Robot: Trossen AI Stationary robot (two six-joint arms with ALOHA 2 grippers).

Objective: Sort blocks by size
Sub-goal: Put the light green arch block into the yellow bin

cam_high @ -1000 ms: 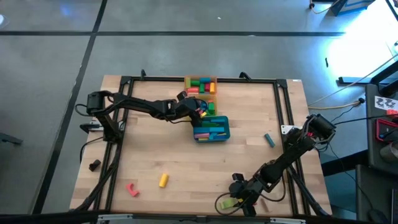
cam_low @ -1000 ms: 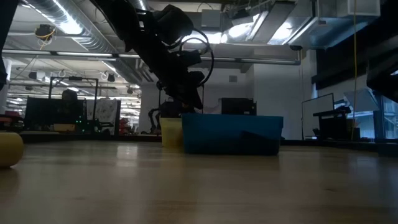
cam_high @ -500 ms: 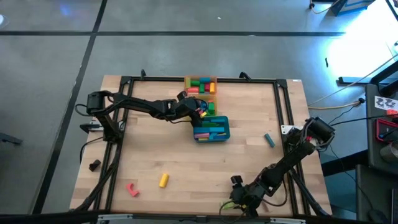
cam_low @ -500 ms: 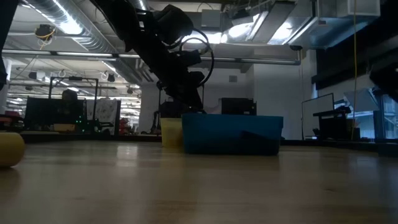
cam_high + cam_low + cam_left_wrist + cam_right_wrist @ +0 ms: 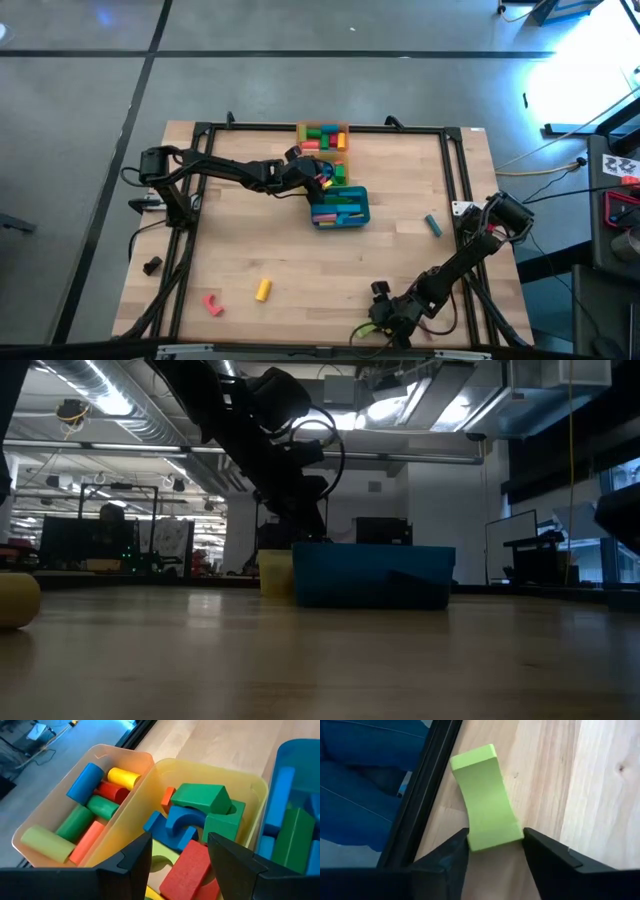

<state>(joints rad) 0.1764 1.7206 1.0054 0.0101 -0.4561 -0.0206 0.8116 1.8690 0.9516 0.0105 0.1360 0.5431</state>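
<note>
My left gripper (image 5: 325, 180) hangs open and empty over the yellow tray (image 5: 200, 767), which holds green, blue and red blocks (image 5: 200, 802). It also shows in the low view (image 5: 300, 525). Beside it, the orange tray (image 5: 107, 755) holds cylinders and the teal tray (image 5: 340, 207) holds long bars. My right gripper (image 5: 380, 320) is at the table's near edge, shut on a light green arch block (image 5: 482, 790). Loose on the table lie a teal block (image 5: 432, 224), a yellow cylinder (image 5: 263, 290) and a red arch (image 5: 212, 304). My right gripper pinches the light green arch block between its two fingers, at the end (image 5: 492, 835) nearest the gripper. The fingers reach along the block, one on each long side. The block lies flat on the wood, right beside the black frame rail (image 5: 427, 785).
A black frame rail runs around the table, close to the green block at the near edge. The three trays stand together at the far middle. A small black object (image 5: 152, 266) lies on the table's left side. Bare wood (image 5: 400, 260) lies between trays and loose blocks.
My right arm has swung a little, and its gripper has moved slightly down toward the green block. My left gripper has kept still over the yellow tray.
</note>
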